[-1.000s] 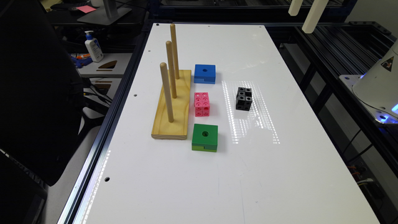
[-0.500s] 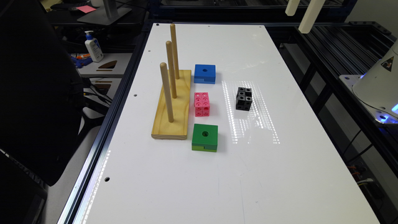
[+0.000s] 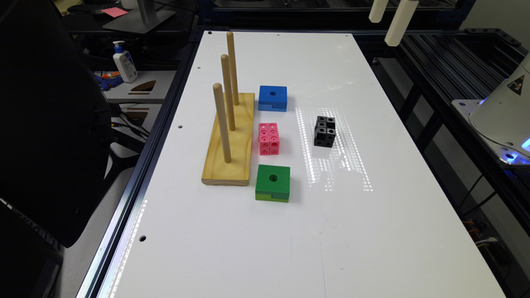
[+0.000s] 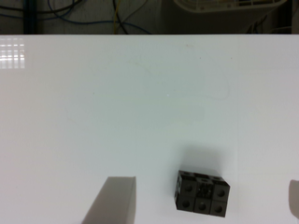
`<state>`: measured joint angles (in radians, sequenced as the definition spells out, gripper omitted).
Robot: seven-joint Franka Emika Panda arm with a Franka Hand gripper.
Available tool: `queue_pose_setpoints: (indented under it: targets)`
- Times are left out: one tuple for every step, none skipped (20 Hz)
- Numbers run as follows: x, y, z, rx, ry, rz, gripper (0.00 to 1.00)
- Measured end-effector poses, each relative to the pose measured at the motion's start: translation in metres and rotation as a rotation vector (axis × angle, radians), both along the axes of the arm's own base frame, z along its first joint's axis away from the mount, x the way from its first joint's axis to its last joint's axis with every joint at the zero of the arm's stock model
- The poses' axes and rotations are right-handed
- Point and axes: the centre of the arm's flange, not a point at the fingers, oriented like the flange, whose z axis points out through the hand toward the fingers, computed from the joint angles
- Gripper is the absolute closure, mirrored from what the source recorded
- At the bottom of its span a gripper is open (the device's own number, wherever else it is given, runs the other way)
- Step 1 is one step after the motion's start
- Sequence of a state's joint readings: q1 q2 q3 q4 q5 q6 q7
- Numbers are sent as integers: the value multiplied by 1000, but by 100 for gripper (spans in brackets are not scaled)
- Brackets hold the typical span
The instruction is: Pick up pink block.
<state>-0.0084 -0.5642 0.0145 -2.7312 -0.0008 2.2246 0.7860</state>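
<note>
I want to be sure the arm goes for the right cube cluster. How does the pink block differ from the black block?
Colour: the pink block is bright pink, the black block black. Place: the pink block lies between the blue block and green block, beside the wooden peg base; the black block sits apart, toward the exterior view's right. Both are joined little cubes with round holes, resting on the white table.

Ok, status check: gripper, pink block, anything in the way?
Gripper open, high above the black block. Pink block untouched on the table, between blue block and green block. Nothing on top of it.

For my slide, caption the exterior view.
Pink block sits between blue block and green block, beside a wooden peg stand.
</note>
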Motion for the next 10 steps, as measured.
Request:
queue_pose_setpoints:
  targets:
    - [3,0,0,0,1,0,0]
    - [6,0,1,0,1,0,0]
    - [9,0,1,0,3,0,0]
    - [11,0,1,0,5,0,0]
    - [13,0,1,0,6,0,0]
    - [16,0,1,1,7,0,0]
    - [18,0,0,1,9,1,0]
    - [21,0,0,1,10,1,0]
    - [23,0,1,1,11,1,0]
    - [26,0,1,1,12,1,0]
